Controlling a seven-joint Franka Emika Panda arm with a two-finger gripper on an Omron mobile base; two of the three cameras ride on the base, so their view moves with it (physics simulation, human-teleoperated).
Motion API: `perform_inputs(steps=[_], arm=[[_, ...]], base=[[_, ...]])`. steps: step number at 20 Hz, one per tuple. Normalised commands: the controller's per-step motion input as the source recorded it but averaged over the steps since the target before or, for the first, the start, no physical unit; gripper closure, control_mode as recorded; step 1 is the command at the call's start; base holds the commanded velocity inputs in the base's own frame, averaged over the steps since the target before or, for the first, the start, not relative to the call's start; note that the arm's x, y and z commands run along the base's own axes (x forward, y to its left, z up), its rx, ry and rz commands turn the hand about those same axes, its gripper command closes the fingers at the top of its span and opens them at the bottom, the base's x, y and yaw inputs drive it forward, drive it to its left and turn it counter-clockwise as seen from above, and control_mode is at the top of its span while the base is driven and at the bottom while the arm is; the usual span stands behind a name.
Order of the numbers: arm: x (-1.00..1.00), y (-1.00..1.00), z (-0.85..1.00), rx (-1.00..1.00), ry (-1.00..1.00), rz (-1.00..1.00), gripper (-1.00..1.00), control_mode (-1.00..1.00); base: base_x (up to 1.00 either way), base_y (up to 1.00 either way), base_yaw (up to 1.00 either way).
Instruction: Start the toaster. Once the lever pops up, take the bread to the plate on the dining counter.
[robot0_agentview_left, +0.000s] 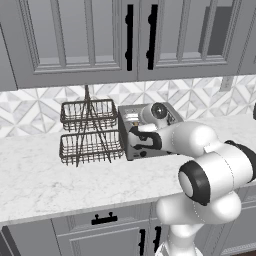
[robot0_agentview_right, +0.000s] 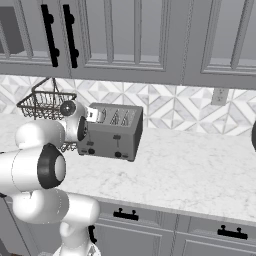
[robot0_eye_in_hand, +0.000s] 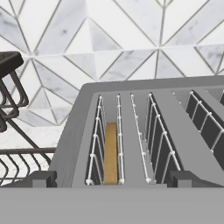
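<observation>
gripper: I see my two dark fingertips low in the hand view, set wide apart, nothing between them, nothing held
hand: I have it above the toaster's front edge, looking down along the slots toward the wall; in the base views the arm's wrist sits right at the toaster's left front corner
toaster: grey, boxy, directly under and beyond my fingers; the span between the tips covers the two left slots; further slots run off past the right fingertip
toaster on worktop: stands on the marble worktop under the wall cabinets, front with black levers and knobs facing me
bread: golden slice, standing on edge deep in the leftmost slot, between the white wire guides; about midway between my two fingertips, below the fingers, not touched
slot next to bread: I see wire guides in it, no slice
levers: I can't tell from the hand view whether they're up or down; in the right base view two black levers show on the front, the left one lower than the right
rack: two-tier wire basket, just left of the toaster, outside my left fingertip; its wires show at the left edge of the hand view
wall: white and grey diamond tiles, beyond the toaster, well past the fingertips
cabinets: grey doors with black handles, above the toaster
</observation>
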Motion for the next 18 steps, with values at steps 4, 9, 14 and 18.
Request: perform_inputs(steps=[4,9,14,18], arm=[[0.0,0.0,0.0,0.0,0.0,0.0,-1.0,-1.0],[0.0,0.0,0.0,0.0,0.0,0.0,-1.0,-1.0],[0.0,0.0,0.0,0.0,0.0,0.0,-1.0,-1.0],[0.0,0.0,0.0,0.0,0.0,0.0,-1.0,-1.0]], base=[[0.0,0.0,0.0],[0.0,0.0,0.0],[0.0,0.0,0.0],[0.0,0.0,0.0]])
